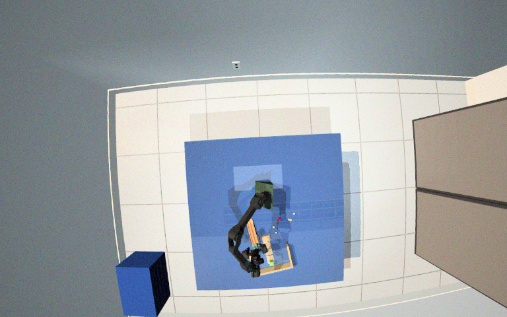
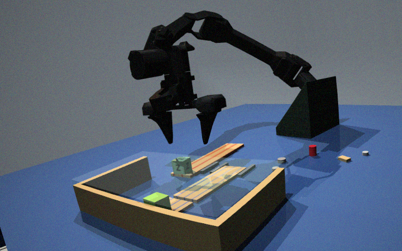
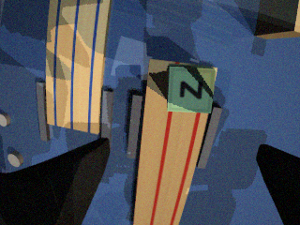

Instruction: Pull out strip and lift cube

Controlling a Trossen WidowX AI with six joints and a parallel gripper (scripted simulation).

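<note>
The end effector (image 2: 186, 141) hangs above the tabletop (image 2: 355, 192) with its fingers (image 2: 204, 125) spread wide and nothing between them. Its tips point down, clear of everything below.

Beneath it, slightly toward the pen, sits the cube (image 2: 181, 164), pale green with a dark letter on its faces. In the wrist view the cube (image 3: 190, 89) rests on the far end of the red-lined strip (image 3: 164, 175), which runs back toward the camera between two short grey rails (image 3: 134, 126). In the exterior view that strip (image 2: 213, 157) reaches out past the open side of the pen (image 2: 148, 211), a tan three-walled enclosure.

Beside it lies the blue-lined strip (image 2: 209, 183), which sits partly inside the pen. At its near end a lime block (image 2: 156, 198) rests close to the front wall.

Farther out on the tabletop stand a red cylinder (image 2: 312, 149), a small tan block (image 2: 344, 158) and grey discs (image 2: 281, 160). The arm's dark base (image 2: 314, 109) rises behind them.
</note>
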